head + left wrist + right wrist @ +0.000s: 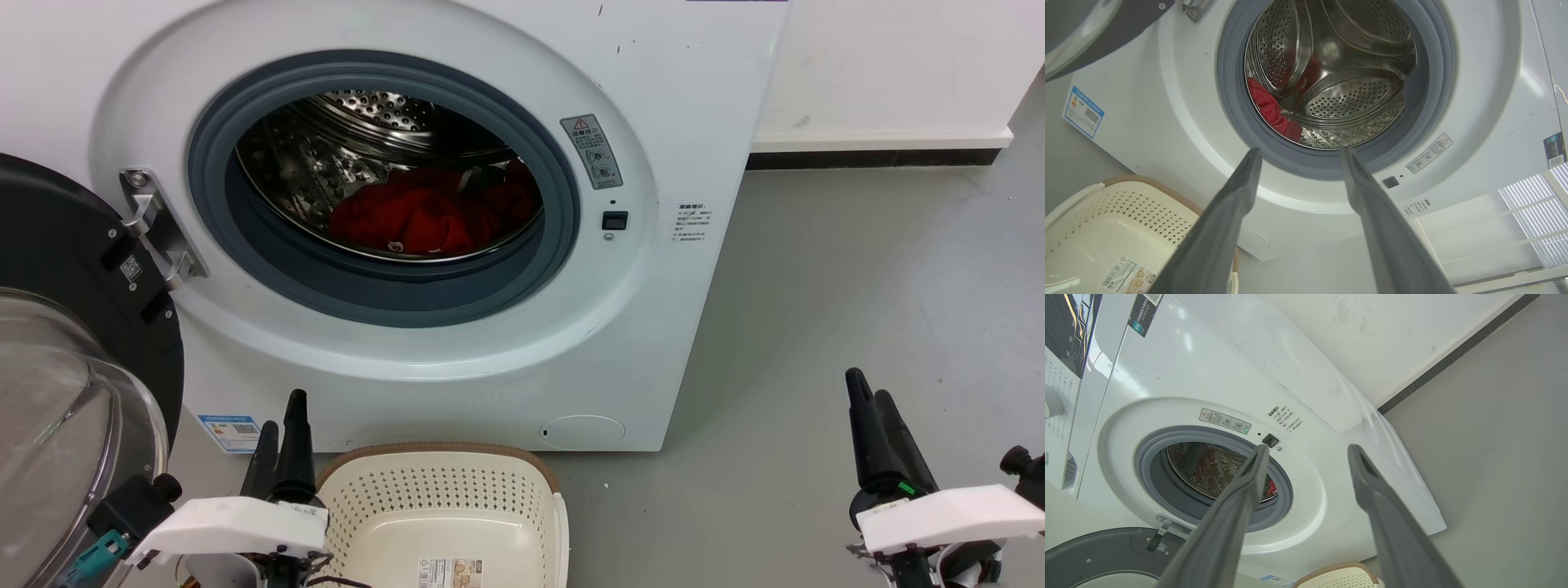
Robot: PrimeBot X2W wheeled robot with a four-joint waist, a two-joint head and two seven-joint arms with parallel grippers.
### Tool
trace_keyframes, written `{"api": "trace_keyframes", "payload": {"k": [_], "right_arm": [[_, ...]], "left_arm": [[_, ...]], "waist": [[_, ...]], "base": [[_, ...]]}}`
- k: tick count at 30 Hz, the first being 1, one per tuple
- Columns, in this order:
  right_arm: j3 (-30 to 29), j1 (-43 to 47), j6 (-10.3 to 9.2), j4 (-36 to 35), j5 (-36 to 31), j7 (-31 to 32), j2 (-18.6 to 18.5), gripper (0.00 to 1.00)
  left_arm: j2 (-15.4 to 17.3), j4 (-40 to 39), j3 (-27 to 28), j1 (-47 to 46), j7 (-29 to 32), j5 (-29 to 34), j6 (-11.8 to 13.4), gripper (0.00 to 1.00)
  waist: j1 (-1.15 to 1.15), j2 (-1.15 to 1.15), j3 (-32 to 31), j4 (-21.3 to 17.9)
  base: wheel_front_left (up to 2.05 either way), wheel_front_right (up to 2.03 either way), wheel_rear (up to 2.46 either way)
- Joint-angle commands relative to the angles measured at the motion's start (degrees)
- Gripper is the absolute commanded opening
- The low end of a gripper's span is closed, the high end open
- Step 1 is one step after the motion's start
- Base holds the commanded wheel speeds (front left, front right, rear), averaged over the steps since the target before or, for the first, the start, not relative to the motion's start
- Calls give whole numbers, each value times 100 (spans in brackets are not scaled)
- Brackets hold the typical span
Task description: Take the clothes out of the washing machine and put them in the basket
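Note:
The washing machine [669,122] stands with its door [57,245] swung open to the left. The red clothes [433,214] lie crumpled on the floor of the steel drum, also seen in the left wrist view [1267,108] and as a sliver in the right wrist view [1272,488]. The cream basket [441,448] sits empty on the floor below the porthole, a label on its bottom. My left gripper [282,416] is open beside the basket's left rim, fingers [1237,196] aimed at the porthole. My right gripper [867,385] is open and empty, high over the floor to the right.
The open door's glass bowl [49,408] juts out at the left, close to my left arm. Grey floor [857,286] stretches to the right of the machine up to a white wall with a dark skirting [865,157].

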Motion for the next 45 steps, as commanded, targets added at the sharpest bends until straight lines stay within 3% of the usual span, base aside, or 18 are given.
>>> {"api": "trace_keyframes", "payload": {"k": [1,45], "right_arm": [[17,2,0,-131,-230,-67,-14,100],[208,352,0,-803,-3482,-804,-14,100]], "left_arm": [[22,-131,-28,8,-60,210,43,100],[34,-583,-332,393,-798,3331,522,100]], "waist": [[0,0,-2,1],[0,0,20,-15]], "base": [[0,0,0],[0,0,0]]}}
